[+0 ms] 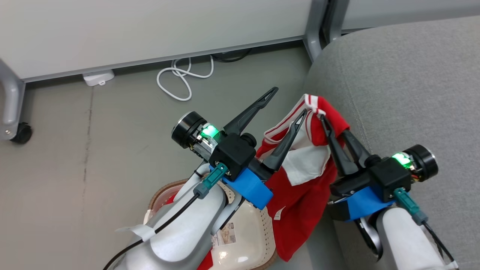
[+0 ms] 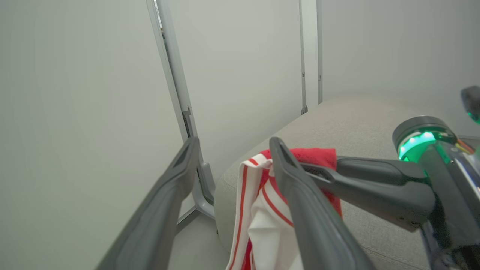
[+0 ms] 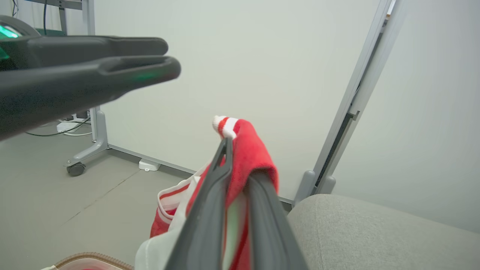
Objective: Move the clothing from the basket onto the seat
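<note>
Red garment hangs between basket and seat.
Basket on the floor holds more red cloth. Left end effector gapes wide, empty, one finger just beside the hanging garment. Right end effector is clamped nearly closed on the striped trim at the seat's edge. Fabric looks light, limp, prone to snag: best pinched at a bunched hem.
</note>
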### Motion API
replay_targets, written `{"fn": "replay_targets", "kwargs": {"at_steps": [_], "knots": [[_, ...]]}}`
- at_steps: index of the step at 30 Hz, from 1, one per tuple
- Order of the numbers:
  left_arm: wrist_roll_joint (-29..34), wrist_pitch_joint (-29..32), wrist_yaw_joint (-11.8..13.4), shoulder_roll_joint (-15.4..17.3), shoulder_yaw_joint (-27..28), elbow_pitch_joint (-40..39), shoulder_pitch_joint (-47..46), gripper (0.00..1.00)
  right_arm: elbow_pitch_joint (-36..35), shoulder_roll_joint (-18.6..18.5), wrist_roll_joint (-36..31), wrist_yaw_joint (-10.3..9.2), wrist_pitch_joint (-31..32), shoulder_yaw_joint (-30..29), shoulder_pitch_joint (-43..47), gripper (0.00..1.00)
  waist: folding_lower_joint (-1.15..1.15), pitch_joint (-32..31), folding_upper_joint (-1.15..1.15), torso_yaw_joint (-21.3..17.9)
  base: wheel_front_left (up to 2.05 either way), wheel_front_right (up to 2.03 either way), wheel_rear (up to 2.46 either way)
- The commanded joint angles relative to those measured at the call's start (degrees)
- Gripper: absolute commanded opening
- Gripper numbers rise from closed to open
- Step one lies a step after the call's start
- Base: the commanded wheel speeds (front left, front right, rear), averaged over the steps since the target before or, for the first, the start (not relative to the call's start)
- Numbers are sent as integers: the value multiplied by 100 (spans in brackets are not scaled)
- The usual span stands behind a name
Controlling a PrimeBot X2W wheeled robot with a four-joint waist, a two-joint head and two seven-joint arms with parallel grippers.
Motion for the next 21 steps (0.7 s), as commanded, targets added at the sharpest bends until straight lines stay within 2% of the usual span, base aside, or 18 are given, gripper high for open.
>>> {"fn": "replay_targets", "kwargs": {"at_steps": [1,21], "knots": [[50,-25,-31,44,26,22,99,100,-68,-17,2,1,-20,-97,49,0,0,7,0,-73,0,0,0],[252,-21,-187,163,-145,97,14,100,-687,-208,-2,1,-20,-1240,247,0,0,361,0,-1091,0,0,0]]}}
